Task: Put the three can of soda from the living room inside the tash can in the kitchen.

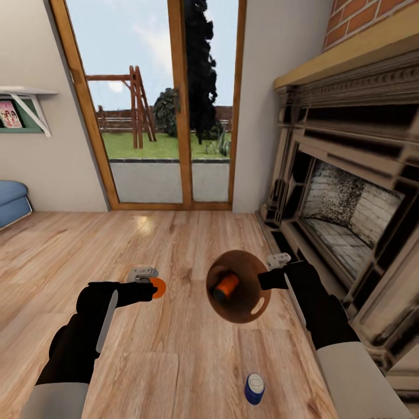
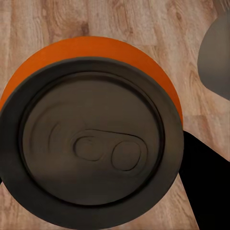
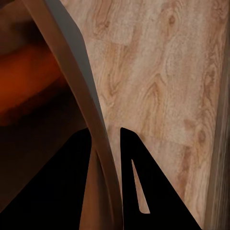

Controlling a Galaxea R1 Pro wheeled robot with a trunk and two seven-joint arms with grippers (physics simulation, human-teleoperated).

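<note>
Beside the brick fireplace (image 1: pixel 349 192) and the wood-framed glass doors (image 1: pixel 169 105) of the living room, we stand over bare wooden floor (image 1: pixel 174 250) with both arms raised. Our right gripper (image 1: pixel 273 273) is pinched on the rim of the trash can (image 1: pixel 238 291): the right wrist view shows the thin brown wall (image 3: pixel 81 96) running between its fingers, so we judge the bin is carried tipped, mouth towards us, to take cans here. One orange can (image 1: pixel 226 285) already lies inside it. Our left gripper (image 1: pixel 152 285) is clamped on a second orange can (image 2: pixel 91 139), held just beside the bin's mouth, apparently ready to go in. On the floor near our base stands the blue can (image 1: pixel 254 388), not yet picked up.
</note>
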